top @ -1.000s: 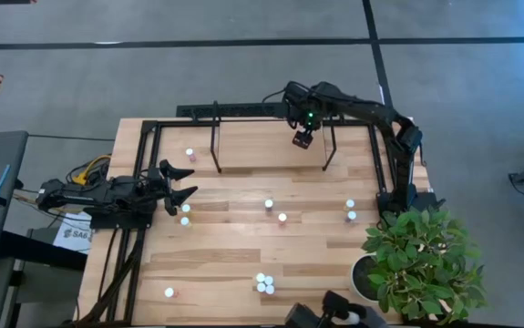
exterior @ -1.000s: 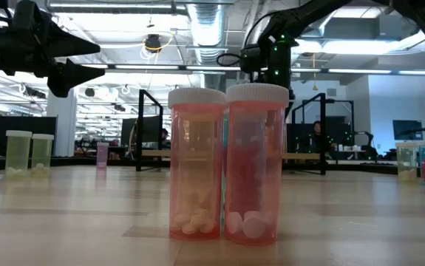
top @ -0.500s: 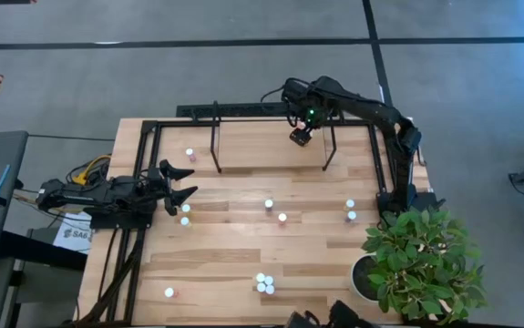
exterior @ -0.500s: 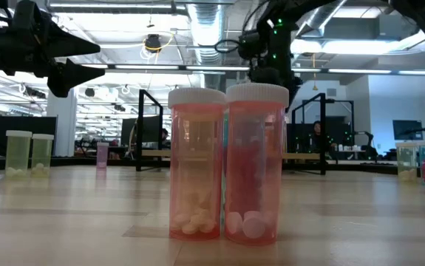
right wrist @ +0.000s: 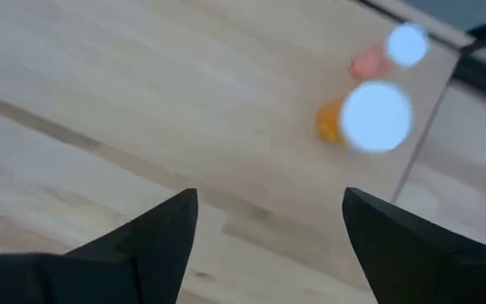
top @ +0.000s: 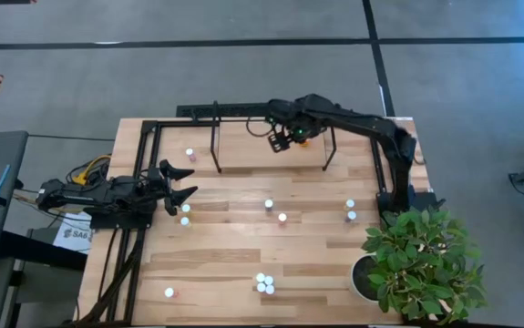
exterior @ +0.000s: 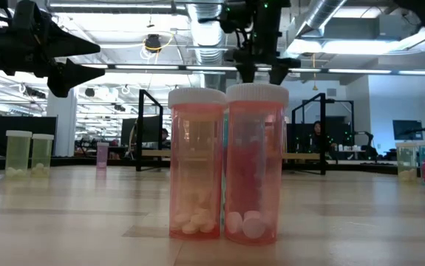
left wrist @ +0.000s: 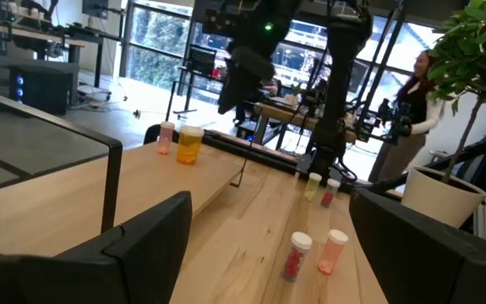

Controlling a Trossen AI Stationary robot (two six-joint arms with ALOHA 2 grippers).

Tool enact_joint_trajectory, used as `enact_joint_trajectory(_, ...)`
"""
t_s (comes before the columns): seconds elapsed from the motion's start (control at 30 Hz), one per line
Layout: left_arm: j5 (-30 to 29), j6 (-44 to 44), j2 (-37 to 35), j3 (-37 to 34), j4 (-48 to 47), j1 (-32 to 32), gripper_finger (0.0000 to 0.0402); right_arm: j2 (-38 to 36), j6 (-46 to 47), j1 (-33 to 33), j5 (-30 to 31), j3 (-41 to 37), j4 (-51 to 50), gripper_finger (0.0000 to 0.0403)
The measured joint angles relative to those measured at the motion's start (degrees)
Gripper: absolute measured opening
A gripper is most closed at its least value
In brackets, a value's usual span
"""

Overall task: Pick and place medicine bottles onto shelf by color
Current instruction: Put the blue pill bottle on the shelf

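Small medicine bottles with white caps stand about the plank table. A pair (top: 274, 210) is at the centre, another pair (top: 351, 210) at the right, and four bottles (top: 263, 284) stand together near the front. The shelf (top: 262, 150), a light board in black tubing with two hoops, lies along the far side. An orange bottle (right wrist: 369, 118) and a pink one (right wrist: 395, 49) stand on its right part. My right gripper (top: 278, 138) hovers open above the shelf's middle, pointing down, nothing between its fingers (right wrist: 268, 219). My left gripper (top: 185, 187) waits open and level at the table's left edge.
A potted plant (top: 421, 264) fills the near right corner. Two yellowish bottles (top: 185, 215) stand just in front of my left gripper, and a lone bottle (top: 169, 292) at the front left. The shelf's upright hoops (top: 216, 137) flank my right gripper.
My right gripper has travelled toward the table's left along the shelf, from beside the right hoop to the shelf's middle. It has risen a little and rolled about its own axis. The bottles have stayed put.
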Motion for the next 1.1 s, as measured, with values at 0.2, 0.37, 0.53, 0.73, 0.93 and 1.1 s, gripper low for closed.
enact_joint_trajectory(0.2,0.0,0.0,0.01,0.0,-0.01,-0.01,0.0311,0.0,10.83,4.55,0.0,0.0,1.0,0.031)
enact_joint_trajectory(0.37,0.0,-0.02,0.01,0.0,0.01,-0.02,0.0311,0.0,21.85,8.09,-1.28,-0.04,2.01,0.031)
enact_joint_trajectory(0.53,-0.02,0.0,-0.01,0.01,0.0,-0.01,0.0311,-0.02,29.51,11.48,-4.37,-0.72,3.51,0.0306)
enact_joint_trajectory(0.73,-0.01,0.0,0.0,0.0,0.0,0.0,0.0311,0.04,35.95,14.98,-6.22,-6.09,10.03,0.0305)
enact_joint_trajectory(0.93,-0.02,0.0,-0.01,0.0,0.01,0.0,0.0311,0.02,36.85,16.71,-9.17,-11.33,17.07,0.0305)
enact_joint_trajectory(1.1,-0.02,0.0,0.01,0.02,0.01,-0.02,0.0311,1.04,36.83,18.32,-9.33,-13.01,18.96,0.0305)
